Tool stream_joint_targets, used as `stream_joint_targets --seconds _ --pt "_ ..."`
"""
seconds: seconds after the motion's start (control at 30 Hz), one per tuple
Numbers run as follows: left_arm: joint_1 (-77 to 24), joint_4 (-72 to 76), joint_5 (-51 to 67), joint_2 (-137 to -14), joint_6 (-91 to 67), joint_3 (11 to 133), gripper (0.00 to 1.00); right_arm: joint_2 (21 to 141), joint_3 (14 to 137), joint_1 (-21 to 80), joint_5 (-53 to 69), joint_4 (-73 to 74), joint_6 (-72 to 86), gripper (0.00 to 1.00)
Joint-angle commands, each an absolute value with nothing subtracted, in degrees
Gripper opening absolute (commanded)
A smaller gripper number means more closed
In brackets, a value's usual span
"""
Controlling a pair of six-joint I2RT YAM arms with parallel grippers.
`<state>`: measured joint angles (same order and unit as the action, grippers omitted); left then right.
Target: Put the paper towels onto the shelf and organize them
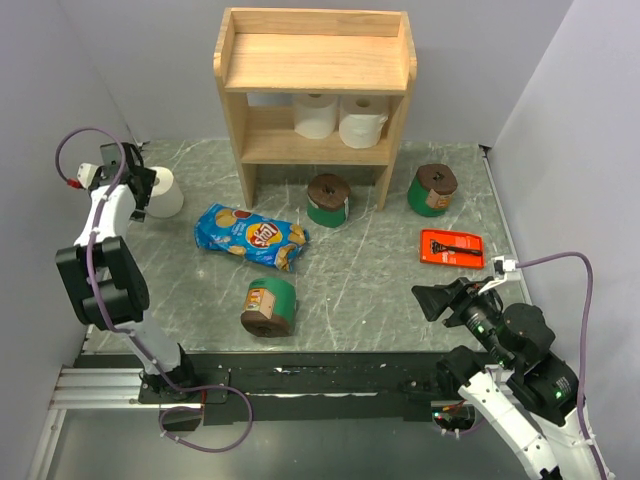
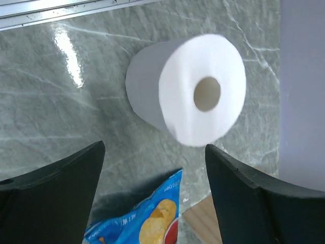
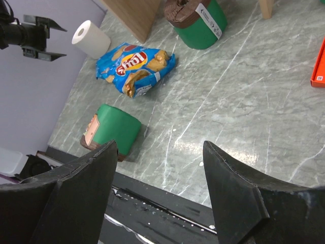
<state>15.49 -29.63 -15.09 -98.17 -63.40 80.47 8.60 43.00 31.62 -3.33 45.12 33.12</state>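
Observation:
The light-wood shelf (image 1: 313, 60) stands at the back, with two white rolls (image 1: 317, 115) (image 1: 362, 122) on its lower tier. A third white roll (image 1: 165, 192) stands upright at the far left, and in the left wrist view (image 2: 190, 89) its hollow core faces the camera. My left gripper (image 1: 140, 192) (image 2: 155, 152) is open just beside it, not touching. Green rolls sit by the shelf's legs (image 1: 328, 200) (image 1: 433, 189) and at the front (image 1: 268, 306) (image 3: 109, 132). My right gripper (image 1: 432, 298) (image 3: 160, 152) is open and empty, above the front right.
A blue chip bag (image 1: 250, 236) (image 2: 142, 218) (image 3: 134, 63) lies between the white roll and the front green roll. An orange razor package (image 1: 452, 247) lies at the right. Walls close in on both sides. A black rail (image 1: 330, 380) runs along the near edge.

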Motion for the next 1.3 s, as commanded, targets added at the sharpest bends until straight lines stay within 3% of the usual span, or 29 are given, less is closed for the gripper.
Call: stream_joint_targets --seconds 0.0,0.47,1.0,1.27 --pt "16.8 -27.8 -12.1 -100.7 -64.5 85.2 0.86 7.7 42.8 31.8 -3.5 44.2 32.7 0.75" --pt "17.8 -28.1 -10.0 -111.1 -61.3 93.2 0.76 10.5 44.2 31.7 -3.9 42.8 31.6 0.75" --pt "17.9 -26.8 -8.3 -116.5 -59.2 94.7 0.73 10.7 43.7 31.7 -4.3 41.8 31.9 0.75" --pt "18.1 -25.8 -7.4 -114.4 -56.3 92.7 0.58 11.3 44.4 31.8 -4.5 41.9 31.7 0.75"
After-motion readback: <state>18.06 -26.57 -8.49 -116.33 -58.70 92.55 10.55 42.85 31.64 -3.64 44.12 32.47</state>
